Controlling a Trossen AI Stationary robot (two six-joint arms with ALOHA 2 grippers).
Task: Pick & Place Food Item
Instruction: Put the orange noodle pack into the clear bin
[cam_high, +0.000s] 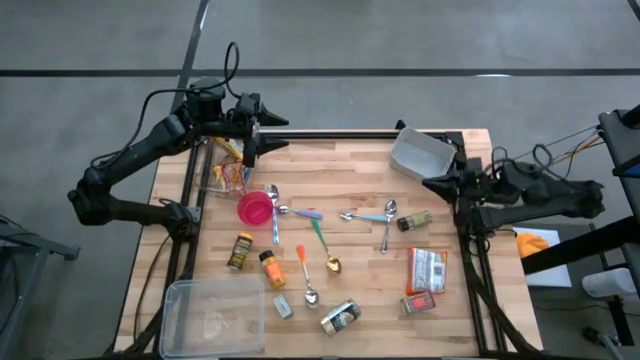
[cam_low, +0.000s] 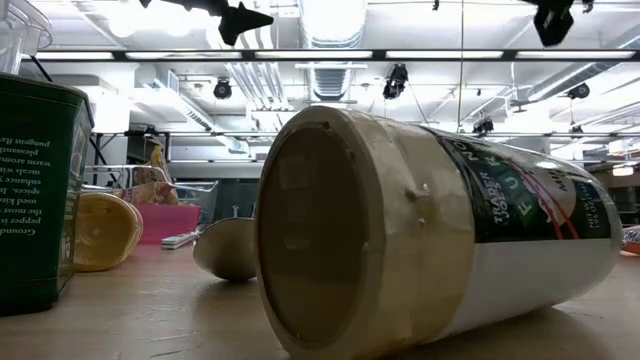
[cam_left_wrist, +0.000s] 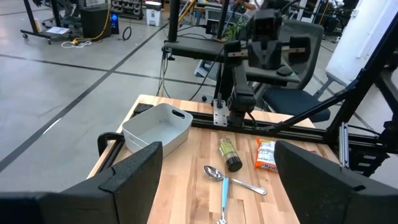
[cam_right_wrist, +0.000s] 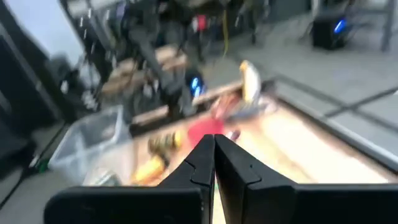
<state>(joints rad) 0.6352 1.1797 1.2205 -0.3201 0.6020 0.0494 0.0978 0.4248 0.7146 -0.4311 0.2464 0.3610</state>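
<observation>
Food items lie scattered on the wooden table: a yellow-red snack bag at the far left, a red-white packet at the right, spice jars and an orange bottle. My left gripper hangs open high above the far left corner, over the snack bag. It points across the table, and in the left wrist view nothing is between its fingers. My right gripper is shut and empty, raised over the table's right edge; its fingers are closed together.
A grey bin stands at the far right and a clear container at the near left. A pink cup and several spoons lie mid-table. A jar on its side fills the low view.
</observation>
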